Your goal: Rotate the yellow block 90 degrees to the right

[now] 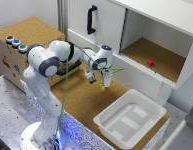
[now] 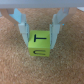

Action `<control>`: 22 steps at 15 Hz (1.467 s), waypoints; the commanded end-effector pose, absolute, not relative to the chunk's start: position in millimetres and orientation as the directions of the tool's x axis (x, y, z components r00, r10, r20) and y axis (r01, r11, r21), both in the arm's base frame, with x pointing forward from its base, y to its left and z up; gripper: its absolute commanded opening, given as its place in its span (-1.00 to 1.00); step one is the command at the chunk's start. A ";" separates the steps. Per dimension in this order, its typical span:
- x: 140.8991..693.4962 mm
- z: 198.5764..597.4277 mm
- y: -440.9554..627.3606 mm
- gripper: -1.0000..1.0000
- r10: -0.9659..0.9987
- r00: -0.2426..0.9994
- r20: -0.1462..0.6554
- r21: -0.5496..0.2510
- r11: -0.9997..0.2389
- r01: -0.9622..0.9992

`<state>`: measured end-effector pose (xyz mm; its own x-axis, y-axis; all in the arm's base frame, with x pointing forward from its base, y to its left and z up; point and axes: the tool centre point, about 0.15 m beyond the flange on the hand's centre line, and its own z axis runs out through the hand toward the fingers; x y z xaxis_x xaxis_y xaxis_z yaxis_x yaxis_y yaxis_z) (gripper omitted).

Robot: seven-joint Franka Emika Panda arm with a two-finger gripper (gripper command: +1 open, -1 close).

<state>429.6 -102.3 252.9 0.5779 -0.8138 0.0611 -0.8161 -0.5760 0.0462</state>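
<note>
The yellow block [image 2: 39,44] is a small bright yellow cube with black letter marks on its top and front faces. In the wrist view it sits between my two fingers above the cork surface. My gripper [image 2: 39,40] is closed around it, with a finger against each side. In the exterior view the gripper [image 1: 101,83] points down over the cork table top in front of the cabinet, and the yellow block [image 1: 102,88] shows at its tips, well above the cork.
A white plastic bin [image 1: 128,117] stands on the cork at the exterior view's right. A small red block [image 1: 150,62] lies in the open cabinet shelf [image 1: 156,57]. A cabinet door with a black handle [image 1: 91,20] is behind the arm. A box with coloured buttons [image 1: 16,42] is at the left.
</note>
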 end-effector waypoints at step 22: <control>406.2 253.2 -115.8 1.00 -0.885 0.466 -0.004 0.035 -0.466 -0.884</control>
